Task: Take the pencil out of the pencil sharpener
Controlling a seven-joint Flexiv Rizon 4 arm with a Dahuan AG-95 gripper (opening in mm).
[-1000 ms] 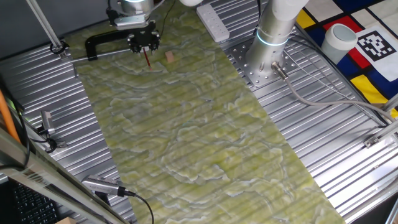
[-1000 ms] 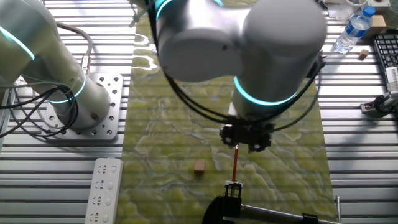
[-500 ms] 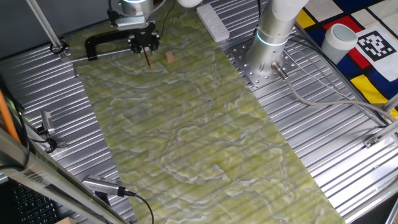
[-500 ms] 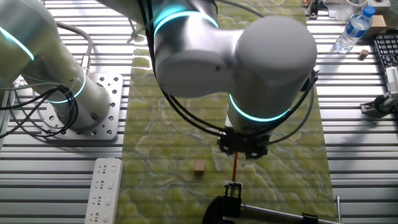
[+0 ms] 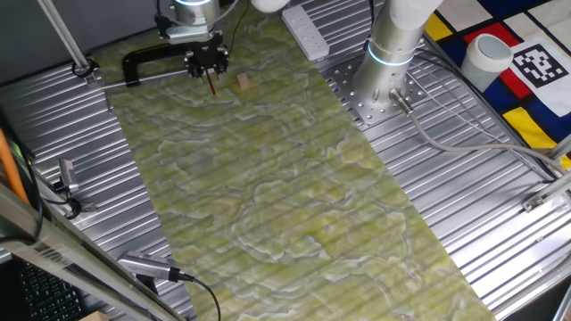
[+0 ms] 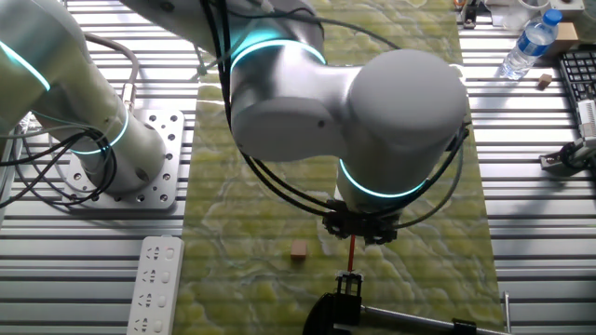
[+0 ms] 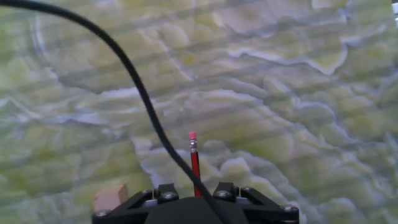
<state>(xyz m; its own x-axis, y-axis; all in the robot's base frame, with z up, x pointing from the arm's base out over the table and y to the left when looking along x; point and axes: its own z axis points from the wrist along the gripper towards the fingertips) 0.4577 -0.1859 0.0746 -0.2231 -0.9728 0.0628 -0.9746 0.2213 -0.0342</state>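
The dark-red pencil (image 5: 212, 85) lies almost flat below the jaws of my gripper (image 5: 205, 62), close to the green mat. The gripper is not shut on it. The tan pencil sharpener (image 5: 243, 81) sits alone on the mat just right of the pencil, apart from it. In the other fixed view the pencil (image 6: 351, 254) lies below the gripper (image 6: 358, 231) and the sharpener (image 6: 298, 248) lies to its left. In the hand view the pencil (image 7: 195, 165) points away from the gripper (image 7: 194, 190), pink eraser end far; the sharpener (image 7: 111, 198) is at lower left.
A black C-shaped clamp (image 5: 147, 61) lies just behind the gripper, and shows right under the pencil in the other fixed view (image 6: 335, 312). A white power strip (image 5: 306, 31) lies off the mat's edge. A black cable (image 7: 143, 99) crosses the hand view.
In the other fixed view the gripper has come down a little, so less of the pencil shows beneath it. The sharpener has not moved.
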